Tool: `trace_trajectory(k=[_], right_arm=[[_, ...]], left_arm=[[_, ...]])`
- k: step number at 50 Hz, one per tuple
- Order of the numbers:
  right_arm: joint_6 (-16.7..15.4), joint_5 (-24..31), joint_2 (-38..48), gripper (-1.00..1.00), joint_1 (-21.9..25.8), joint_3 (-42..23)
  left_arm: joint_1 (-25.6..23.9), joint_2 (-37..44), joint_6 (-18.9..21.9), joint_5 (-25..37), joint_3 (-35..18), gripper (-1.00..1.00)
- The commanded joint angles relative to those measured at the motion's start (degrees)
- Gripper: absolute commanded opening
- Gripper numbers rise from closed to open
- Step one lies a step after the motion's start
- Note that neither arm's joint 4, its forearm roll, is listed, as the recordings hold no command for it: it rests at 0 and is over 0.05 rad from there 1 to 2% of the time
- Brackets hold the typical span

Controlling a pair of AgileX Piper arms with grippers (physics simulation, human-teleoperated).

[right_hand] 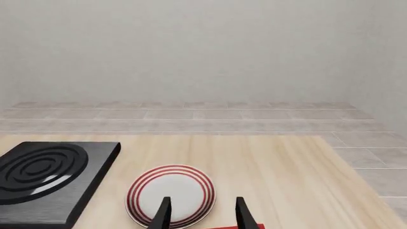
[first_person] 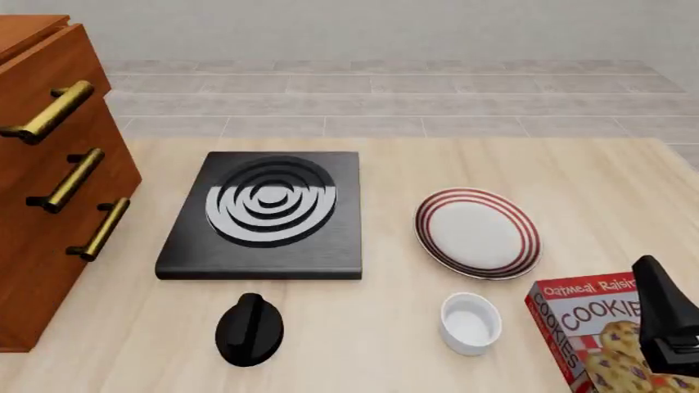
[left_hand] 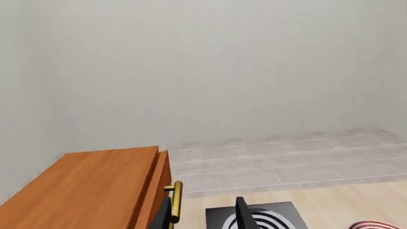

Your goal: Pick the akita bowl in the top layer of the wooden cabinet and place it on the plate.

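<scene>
Left tool (left_hand: 205,214) sits at the bottom edge of its wrist view, fingers parted. Right tool (right_hand: 199,212) is parted too; front view shows it lower right.

The box (first_person: 595,336) reads "Oatmeal Raisin COOKIE".

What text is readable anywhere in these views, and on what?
"Oatmeal Raisin", last letters cut off by the black right arm: top line on the red cardboard cookie box at the front right of the table, front view.
"COOKIE", also cut off by the arm: large dark letters below it on the same box.
Nothing readable on the reddish-brown wooden cabinet, black square stove, red-ringed white plate or small plain white cup.
</scene>
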Motion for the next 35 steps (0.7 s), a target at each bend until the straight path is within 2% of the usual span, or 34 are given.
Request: trace_trajectory(k=[1,9,24,28,33,35], right_arm=[[0.1,-0.1,0.0,1.0,-0.2,-0.2],[0.2,-0.2,0.0,1.0,-0.3,-0.3],[0.5,-0.5,0.0,1.0,-0.4,-0.3],[0.6,-0.6,0.0,1.0,-0.4,-0.3],[0.6,-0.6,0.0,1.0,-0.4,-0.3],[0.7,-0.6,0.0,1.0,-0.4,-0.3]], left_arm=[[-0.1,1.4,1.7,1.9,-4.6,1.0],[0.4,3.9,3.2,3.9,-8.4,1.0],[2.2,9.5,0.0,8.0,-14.1,1.0],[2.8,11.1,1.5,8.7,-14.8,1.0],[2.9,13.5,0.6,10.6,-16.2,1.0],[3.0,14.1,2.0,11.2,-16.5,1.0]])
